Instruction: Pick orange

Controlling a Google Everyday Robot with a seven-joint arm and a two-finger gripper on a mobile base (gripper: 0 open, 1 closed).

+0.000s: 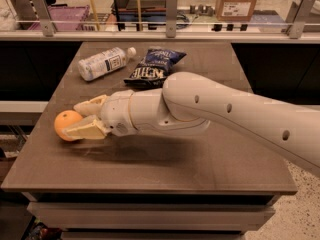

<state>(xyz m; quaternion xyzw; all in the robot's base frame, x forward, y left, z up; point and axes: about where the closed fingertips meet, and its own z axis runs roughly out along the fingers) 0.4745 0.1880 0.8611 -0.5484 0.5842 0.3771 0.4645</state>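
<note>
The orange [64,122] lies on the brown table [165,169] near its left edge. My gripper [71,120] reaches in from the right at the end of the white arm [200,109]. Its two cream fingers [87,105] stand one behind and one in front of the orange and press against it. The front finger covers the orange's lower right part. The orange still rests on the table.
A clear plastic bottle [102,63] lies on its side at the back left. A dark blue chip bag [152,69] lies beside it, just behind my arm. A railing and shelves with boxes stand beyond the table's far edge.
</note>
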